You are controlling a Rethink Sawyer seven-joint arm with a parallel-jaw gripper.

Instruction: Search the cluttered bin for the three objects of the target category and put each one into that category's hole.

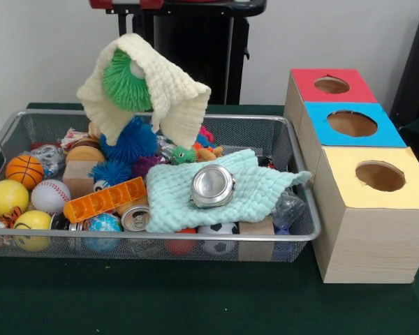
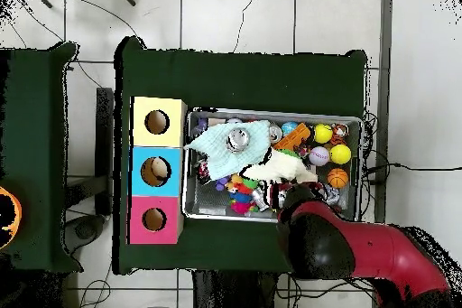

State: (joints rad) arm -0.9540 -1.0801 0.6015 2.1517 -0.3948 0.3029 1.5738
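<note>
Green tabletop [image 1: 195, 307], white wall behind. Cream cloth [image 1: 150, 87] hangs lifted over the bin [image 1: 293, 209] at 11 o'clock, green koosh [image 1: 126, 82] caught in it. Gripper is hidden by the cloth; fingers' state can't be told. Boxes [image 1: 363, 174] at 3 o'clock; their holes look empty, so likely nothing sorted yet.

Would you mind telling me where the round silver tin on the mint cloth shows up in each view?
Front view: silver tin lies mid-bin on the mint cloth.
Overhead view: tin sits at the bin's upper left, near the yellow box.
Shared landmark: the mint cloth.
</note>
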